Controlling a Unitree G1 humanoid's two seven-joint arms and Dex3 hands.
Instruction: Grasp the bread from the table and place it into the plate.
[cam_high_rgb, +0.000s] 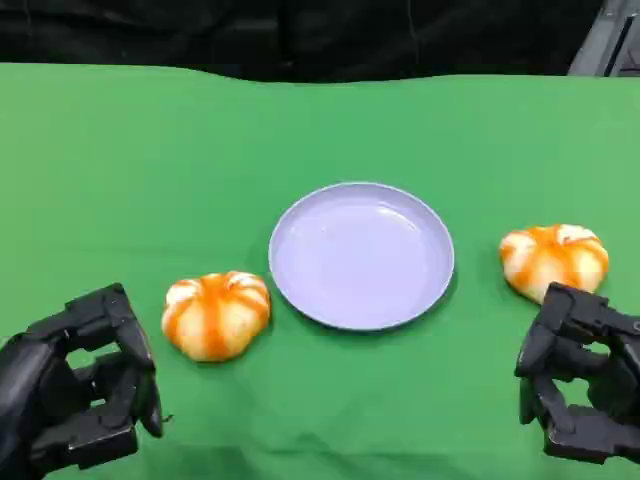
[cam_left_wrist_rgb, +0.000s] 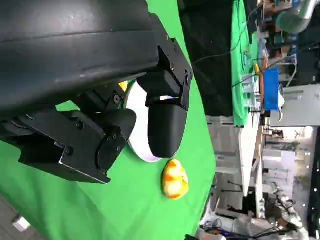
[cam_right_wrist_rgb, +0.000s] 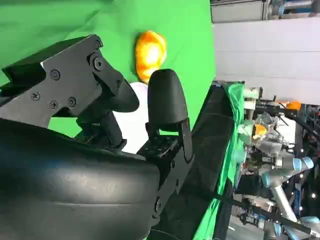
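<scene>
Plate (cam_high_rgb: 361, 255) was pale lavender, round, shallow, nothing in it, sitting on the green-covered bench (cam_high_rgb: 120, 170) ahead of and between both sets of fingers. Two bread buns, both round, golden-orange with white striped segments, both on the cloth outside the plate. Left bun (cam_high_rgb: 216, 314) lay just ahead of the left hand (cam_high_rgb: 75, 385), to its inner side, near the plate rim but not touching. Right bun (cam_high_rgb: 554, 259) sat ahead of the tips of the right hand (cam_high_rgb: 580, 385) fingers (cam_high_rgb: 565, 310), not touching them. Left hand fingers (cam_high_rgb: 125, 340) were curled nearly shut, holding nothing. Right hand fingers were also curled nearly shut, gripping nothing.
</scene>
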